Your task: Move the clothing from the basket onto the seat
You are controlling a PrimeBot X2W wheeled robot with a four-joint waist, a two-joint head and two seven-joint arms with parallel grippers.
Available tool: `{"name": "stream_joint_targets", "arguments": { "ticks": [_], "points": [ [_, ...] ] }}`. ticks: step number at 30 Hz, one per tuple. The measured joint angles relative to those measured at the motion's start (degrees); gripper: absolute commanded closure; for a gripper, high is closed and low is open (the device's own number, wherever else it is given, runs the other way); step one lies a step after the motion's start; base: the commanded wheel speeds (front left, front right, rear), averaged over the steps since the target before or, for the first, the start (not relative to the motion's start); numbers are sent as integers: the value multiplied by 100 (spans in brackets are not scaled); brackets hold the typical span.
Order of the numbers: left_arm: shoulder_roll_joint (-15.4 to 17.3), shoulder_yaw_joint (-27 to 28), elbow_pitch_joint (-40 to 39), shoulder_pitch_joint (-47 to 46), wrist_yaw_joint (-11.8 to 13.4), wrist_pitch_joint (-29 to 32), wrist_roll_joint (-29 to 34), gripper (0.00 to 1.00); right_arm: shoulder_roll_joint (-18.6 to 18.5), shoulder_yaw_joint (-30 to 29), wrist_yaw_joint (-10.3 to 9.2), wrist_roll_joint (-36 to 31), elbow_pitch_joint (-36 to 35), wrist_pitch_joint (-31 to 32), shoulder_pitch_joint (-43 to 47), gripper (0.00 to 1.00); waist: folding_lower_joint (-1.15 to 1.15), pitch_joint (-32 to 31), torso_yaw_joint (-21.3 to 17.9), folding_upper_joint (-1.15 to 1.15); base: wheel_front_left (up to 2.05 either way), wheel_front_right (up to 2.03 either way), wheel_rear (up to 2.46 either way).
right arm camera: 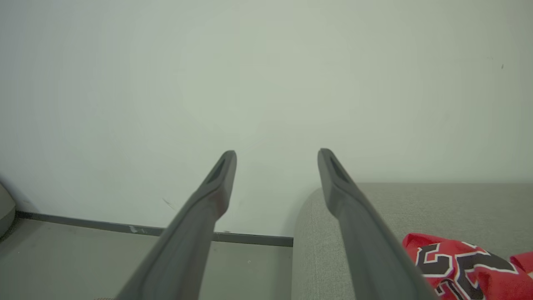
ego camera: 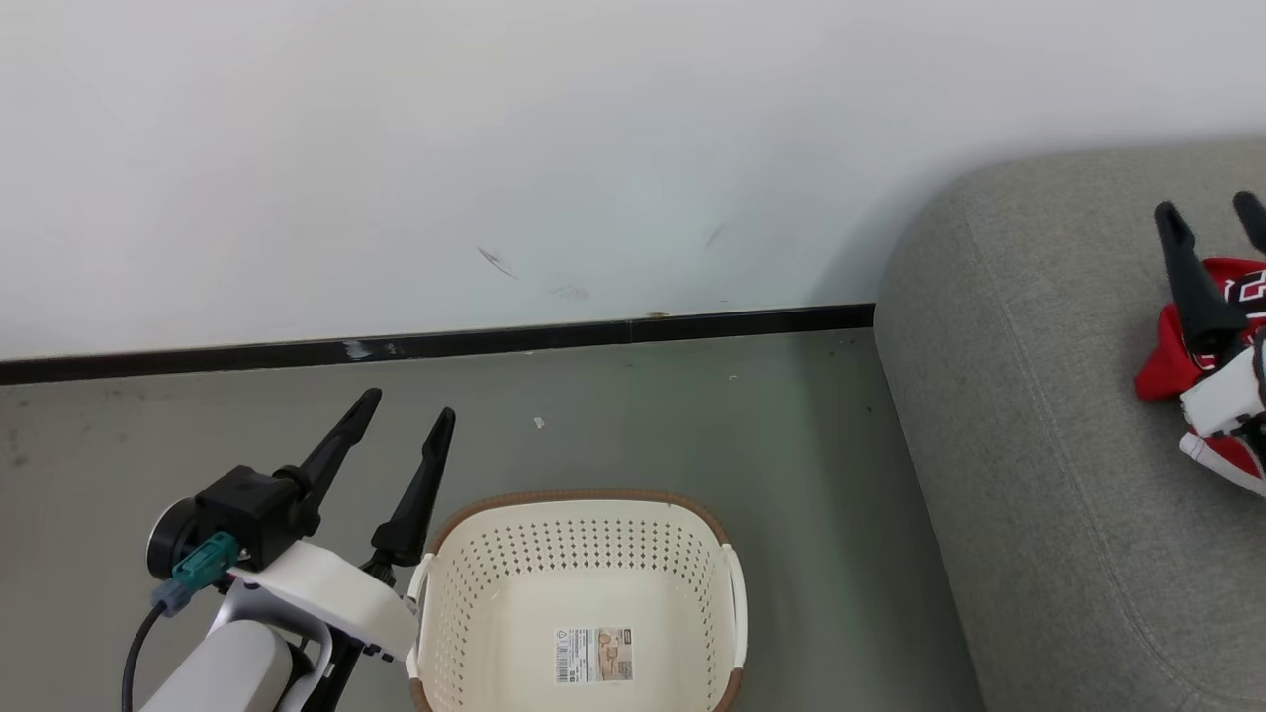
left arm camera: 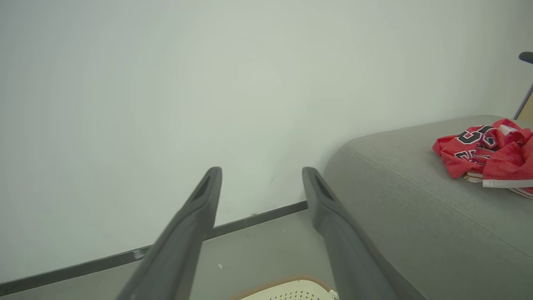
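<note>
The cream basket (ego camera: 584,494) stands on the floor at bottom centre, its bare floor showing a label sticker (ego camera: 593,655). The red clothing (ego camera: 1167,358) lies crumpled on the grey seat (ego camera: 1029,445) at the right. A jersey with black numbers shows in the pile (left arm camera: 487,152) (right arm camera: 462,266). My left gripper (ego camera: 408,405) (left arm camera: 262,171) hovers open just left of the basket, with nothing between its fingers. My right gripper (ego camera: 1209,205) (right arm camera: 277,153) stands open over the seat (right arm camera: 416,208), just above the clothing and holding nothing.
A white wall with a black baseboard (ego camera: 445,344) runs behind the grey floor (ego camera: 692,425). The seat's rounded corner (left arm camera: 374,166) lies right of the basket (left arm camera: 287,288). A dark object (left arm camera: 525,58) pokes in at the far right edge.
</note>
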Motion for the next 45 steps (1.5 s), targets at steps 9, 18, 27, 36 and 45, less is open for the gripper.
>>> {"name": "stream_joint_targets", "arguments": {
  "ticks": [9, 18, 27, 36, 45],
  "points": [
    [31, 392, 59, 381, 269, -52, -112, 0, 391, 176, 0, 220, -241, -52, 477, 0, 0, -168, 324, 0, 0, 0, 0],
    [40, 708, 77, 689, 504, -93, -155, 0, 616, 282, -1, 224, -468, -100, 994, 0, 0, -307, 610, 0, 0, 0, 0],
    [3, 966, 93, 1020, 660, -100, -288, 0, 869, 170, -1, 146, -792, -102, 1513, 0, 0, -432, 830, 0, 0, 0, 0],
    [-142, 1213, -46, 1266, 706, -100, -287, 0, 1105, -240, -1, -240, -1399, -119, 1968, 0, 0, -524, 950, 0, 0, 0, 0],
    [-203, 1369, -177, 1513, 703, -100, -275, 0, 1415, -497, -1, -385, -1617, -119, 2588, 0, 0, -561, 994, 0, 0, 0, 0]
  ]
}}
